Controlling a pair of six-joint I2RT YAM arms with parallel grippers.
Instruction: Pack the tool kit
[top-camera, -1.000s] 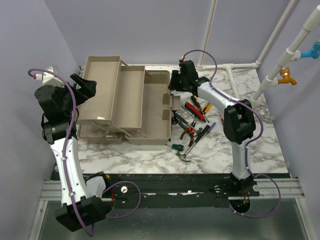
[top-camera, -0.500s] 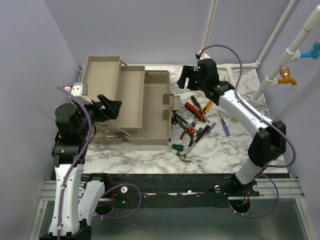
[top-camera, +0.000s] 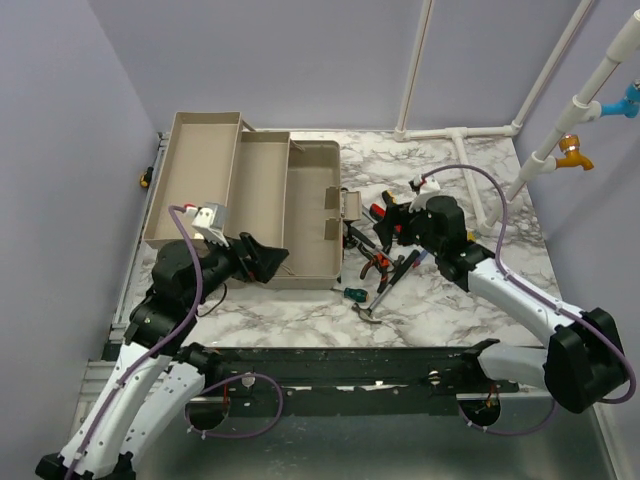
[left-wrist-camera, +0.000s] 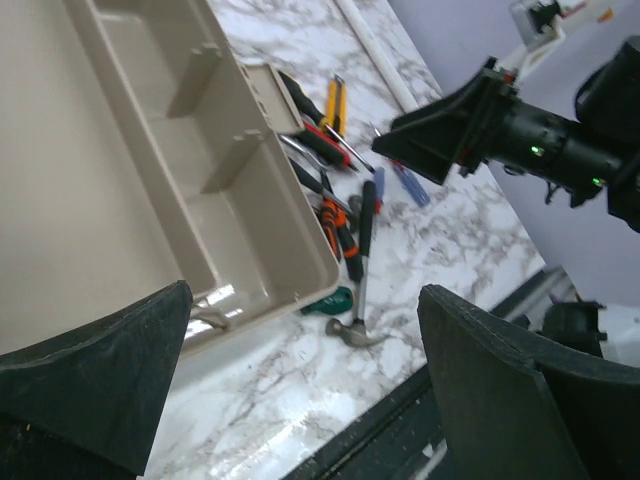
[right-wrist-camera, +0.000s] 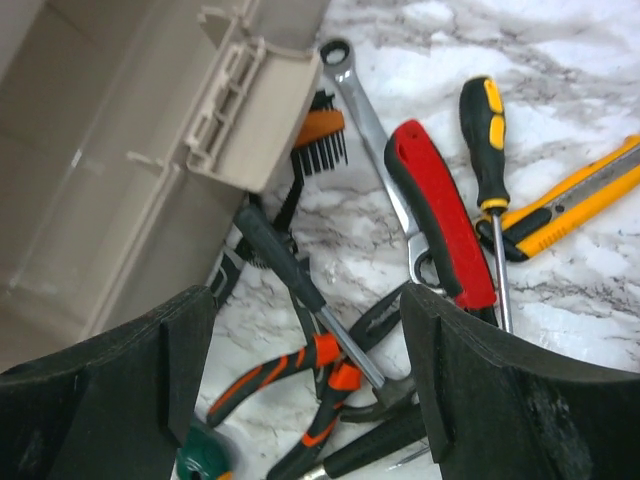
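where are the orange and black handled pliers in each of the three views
Top external: the orange-and-black-handled pliers lie near the centre, just right of the box.
Left wrist: centre of the picture, off the box's near corner.
Right wrist: bottom centre.
Shared landmark: the open beige plastic toolbox, left of the pliers in every view.

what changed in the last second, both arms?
Left tool pulled back from the left side of the toolbox to its near edge. Right tool swung from the box's far right corner down over the hand tools. Both open, holding nothing. The toolbox and hand tools look unmoved.
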